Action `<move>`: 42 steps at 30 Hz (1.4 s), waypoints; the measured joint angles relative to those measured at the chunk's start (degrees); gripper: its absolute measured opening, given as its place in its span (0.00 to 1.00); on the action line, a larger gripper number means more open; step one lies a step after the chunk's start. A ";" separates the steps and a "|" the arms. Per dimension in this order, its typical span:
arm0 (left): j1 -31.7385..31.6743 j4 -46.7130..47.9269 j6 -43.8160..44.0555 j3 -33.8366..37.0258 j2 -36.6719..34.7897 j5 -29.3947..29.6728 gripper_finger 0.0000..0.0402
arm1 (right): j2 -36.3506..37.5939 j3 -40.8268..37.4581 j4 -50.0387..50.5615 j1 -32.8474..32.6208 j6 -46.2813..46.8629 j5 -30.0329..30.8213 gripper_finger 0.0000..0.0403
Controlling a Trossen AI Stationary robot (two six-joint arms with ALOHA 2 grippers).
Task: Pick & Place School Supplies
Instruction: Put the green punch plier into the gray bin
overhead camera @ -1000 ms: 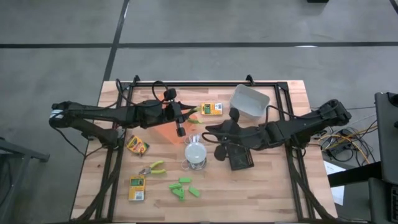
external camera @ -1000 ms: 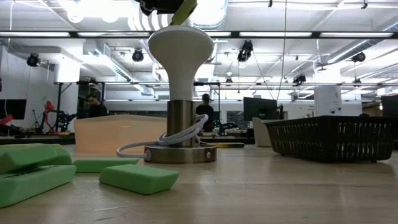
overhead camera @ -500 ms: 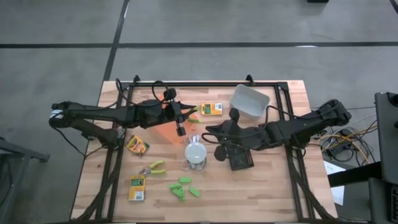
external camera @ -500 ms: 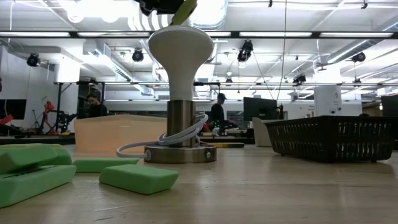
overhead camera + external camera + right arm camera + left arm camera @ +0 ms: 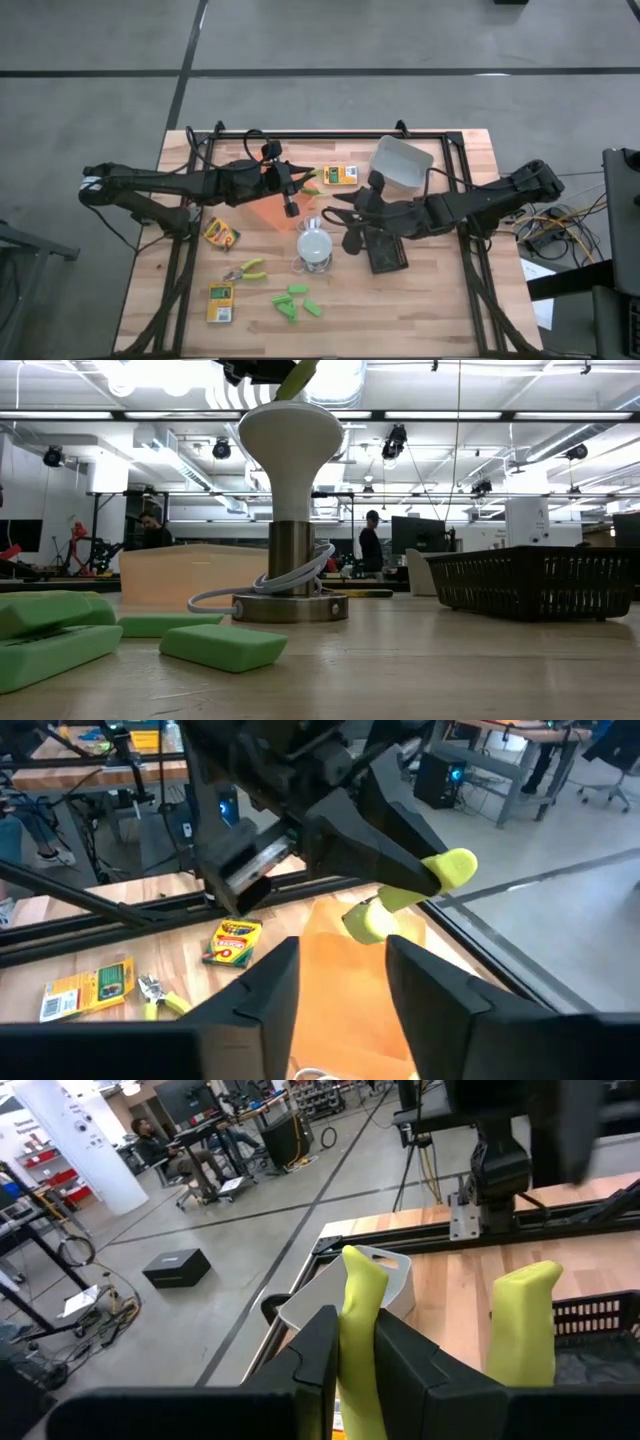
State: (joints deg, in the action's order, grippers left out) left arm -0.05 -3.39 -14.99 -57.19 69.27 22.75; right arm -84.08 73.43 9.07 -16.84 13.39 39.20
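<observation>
A tool with two yellow-green handles (image 5: 362,1342) is clamped between the fingers of the left gripper (image 5: 296,184), which is closed on one handle; the second handle (image 5: 523,1323) juts free beside it. In the high view this gripper hangs above the orange tray (image 5: 272,213), near the table's far edge. In the right wrist view the handles (image 5: 415,890) project from the dark fingers above the orange surface.

The right gripper (image 5: 340,215) sits just right of the white domed object (image 5: 314,244), over the black tray (image 5: 385,254); its two fingers (image 5: 265,995) stand apart with nothing between them, so it is open and empty.

Remaining school supplies lie on the wooden table (image 5: 440,300):
- a yellow-and-green printed box (image 5: 341,176) near the far edge, just right of the left gripper;
- a crayon box (image 5: 221,234) left of the orange tray;
- a small tool with yellow-green handles (image 5: 245,269) nearer the front;
- a second printed box (image 5: 220,301) at the front left;
- a cluster of green chunks (image 5: 296,302) in front of the domed object, seen close up in the low view (image 5: 222,645).

A grey tray (image 5: 401,164) rests at the far right of centre. In the low view a person (image 5: 371,546) stands in the room behind the table.
</observation>
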 joint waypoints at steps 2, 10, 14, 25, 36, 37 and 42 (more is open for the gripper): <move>0.00 -0.02 0.02 0.00 -0.01 -1.74 0.13 | -0.48 -0.03 -0.12 0.26 -0.19 -0.01 0.43; -0.08 -1.20 0.03 0.00 0.00 -3.14 0.13 | -3.58 -0.07 -0.96 0.42 -5.91 -0.02 0.50; -0.09 -1.19 0.03 0.00 0.00 -5.85 0.13 | -5.07 -0.07 -1.72 0.73 -6.51 0.00 0.50; -0.09 -1.32 0.03 0.13 0.00 -8.21 0.13 | -5.94 -0.07 -7.07 1.49 -8.97 2.40 0.50; -0.09 -2.23 0.14 0.17 0.00 -8.89 0.13 | -5.94 0.02 -8.75 1.76 -9.55 2.23 0.50; -0.09 -2.29 0.16 0.17 0.00 -9.21 0.13 | -5.94 0.02 -8.73 1.78 -9.59 1.45 0.50; -0.09 -2.26 0.22 0.17 0.03 -11.46 0.13 | -5.98 0.02 -8.67 2.01 -11.89 -1.97 0.50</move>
State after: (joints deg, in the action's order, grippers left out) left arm -0.14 -5.65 -14.77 -57.01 69.30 11.29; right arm -90.06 73.45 0.40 -14.83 1.50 37.23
